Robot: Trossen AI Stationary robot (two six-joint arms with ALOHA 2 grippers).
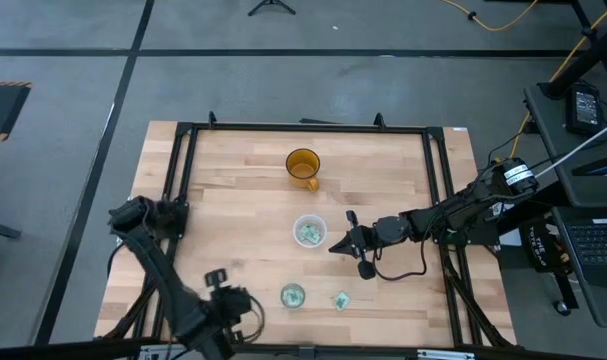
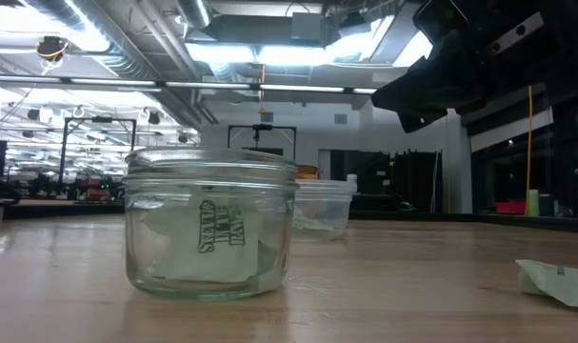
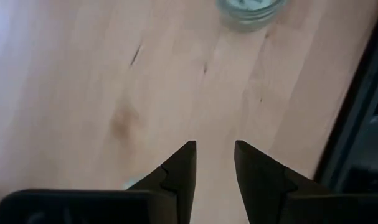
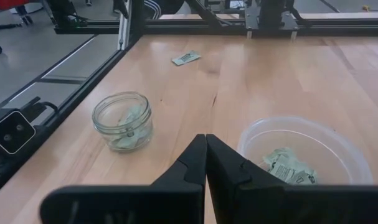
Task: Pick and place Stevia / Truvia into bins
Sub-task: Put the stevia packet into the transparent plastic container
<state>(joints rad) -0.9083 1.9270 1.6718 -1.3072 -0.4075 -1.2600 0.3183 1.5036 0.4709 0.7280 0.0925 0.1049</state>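
Note:
The wide whitish bin [image 1: 309, 232] [image 4: 301, 152] holds several green-and-white sachets [image 4: 288, 167]. The smaller greenish jar [image 1: 292, 295] [image 2: 210, 224] [image 4: 123, 119] also has sachets inside. One sachet [image 1: 340, 299] [image 4: 185, 58] [image 2: 555, 281] lies flat on the wood, right of the jar. My right gripper [image 1: 333, 246] [image 4: 205, 146] is shut and empty, hovering just right of the wide bin. My left gripper [image 1: 255, 308] [image 3: 213, 152] is open over bare wood by the near edge, left of the jar [image 3: 248, 9].
An orange translucent cup [image 1: 303, 167] stands toward the far side, beyond the wide bin. A black frame [image 1: 438, 200] runs around the tabletop. Bare wood spreads across the left half of the table [image 1: 233, 200].

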